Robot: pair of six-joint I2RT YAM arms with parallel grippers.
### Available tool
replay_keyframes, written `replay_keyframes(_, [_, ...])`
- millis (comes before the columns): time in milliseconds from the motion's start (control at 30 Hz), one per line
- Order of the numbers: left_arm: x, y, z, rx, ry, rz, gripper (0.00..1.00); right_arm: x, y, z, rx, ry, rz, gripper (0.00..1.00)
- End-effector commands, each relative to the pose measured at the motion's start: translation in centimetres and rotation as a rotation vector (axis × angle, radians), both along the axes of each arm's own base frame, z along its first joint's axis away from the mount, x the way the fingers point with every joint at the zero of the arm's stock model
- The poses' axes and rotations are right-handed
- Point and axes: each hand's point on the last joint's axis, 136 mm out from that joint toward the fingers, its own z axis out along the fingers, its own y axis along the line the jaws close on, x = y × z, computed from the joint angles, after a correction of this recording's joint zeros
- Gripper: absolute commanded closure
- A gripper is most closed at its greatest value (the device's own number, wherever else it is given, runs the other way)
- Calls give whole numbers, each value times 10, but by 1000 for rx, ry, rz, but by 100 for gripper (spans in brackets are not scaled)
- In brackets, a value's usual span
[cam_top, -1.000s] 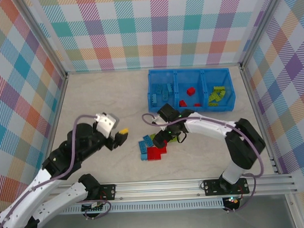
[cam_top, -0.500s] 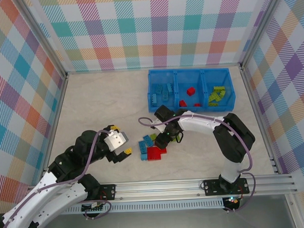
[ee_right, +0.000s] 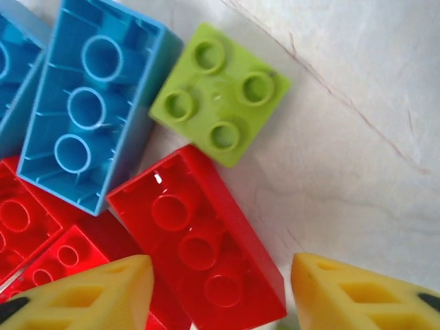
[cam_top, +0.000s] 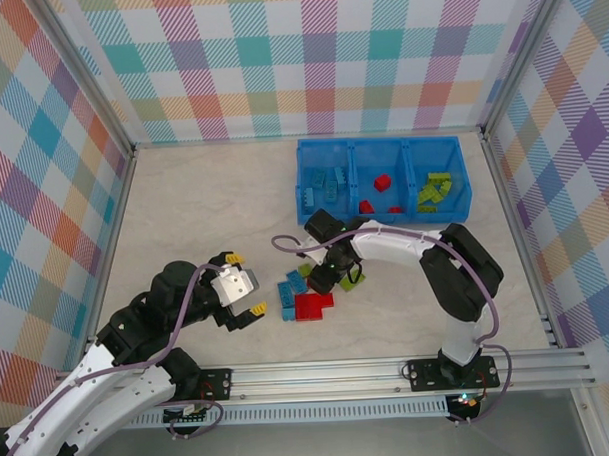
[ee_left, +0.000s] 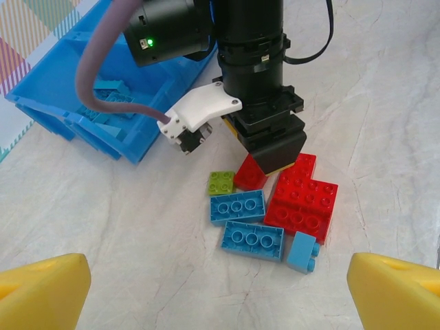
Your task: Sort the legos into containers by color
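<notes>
A loose pile of legos (cam_top: 305,293) lies on the table in front of the blue bin of containers (cam_top: 382,141). My right gripper (ee_right: 220,275) points down into the pile. Its yellow fingers straddle an upside-down red brick (ee_right: 199,240): the left finger touches it and a gap shows at the right finger. A lime green square (ee_right: 220,93) and a light blue brick (ee_right: 93,113) lie just beyond. My left gripper (cam_top: 244,285) hovers left of the pile, wide open and empty. In its view I see the right gripper (ee_left: 271,148) over the red brick (ee_left: 249,175).
The bin's compartments hold light blue bricks (cam_top: 328,185), red bricks (cam_top: 381,183) and lime bricks (cam_top: 435,190). A large red plate (ee_left: 302,199) and light blue bars (ee_left: 252,240) make up the pile's near side. Plaid walls enclose the table; a metal rail (cam_top: 389,365) runs along the near edge.
My left gripper has opened wide and its arm has dropped back toward the near side. My right gripper has settled lower into the pile and its jaws have narrowed around the red brick.
</notes>
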Motion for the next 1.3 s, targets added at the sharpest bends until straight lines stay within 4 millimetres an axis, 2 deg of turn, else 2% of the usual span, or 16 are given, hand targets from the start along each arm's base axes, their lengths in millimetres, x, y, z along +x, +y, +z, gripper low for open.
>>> replay_keyframes(0, [-3, -2, -4, 5, -1, -29, 4, 4, -2, -14, -44, -10, 18, 55])
replay_keyframes(67, [-3, -2, -4, 6, -3, -26, 3, 7, -2, -14, -44, -24, 17, 61])
replay_keyframes(200, [-5, -3, -6, 5, 4, -38, 3, 11, -5, -10, -52, -53, 6, 68])
replay_keyframes(333, [-6, -6, -6, 1, 8, -55, 2, 14, -10, 3, 1, -94, -32, 74])
replay_keyframes(567, [-7, -7, -6, -2, 13, -61, 2, 31, -17, 42, 164, -167, -190, 75])
replay_keyframes(733, [-7, -7, -6, -4, 14, -60, 1, 36, -22, 48, 188, -167, -222, 75])
replay_keyframes(867, [-7, -7, -6, -3, 19, -60, 1, 24, -8, 42, 236, -67, -190, 61])
replay_keyframes(933, [-7, -7, -7, -1, 21, -61, 1, 16, 3, 41, 288, -2, -168, 44])
replay_keyframes(1000, [-7, -7, -8, 1, 26, -60, 1, 12, 11, 38, 314, 32, -164, 34])
replay_keyframes(1167, [-6, -6, -8, 3, 26, -54, 0, 10, 9, 14, 189, 28, -157, 31])
replay_keyframes(1267, [-7, -7, -9, 5, 28, -58, 0, 10, 7, -3, 93, 17, -154, 34])
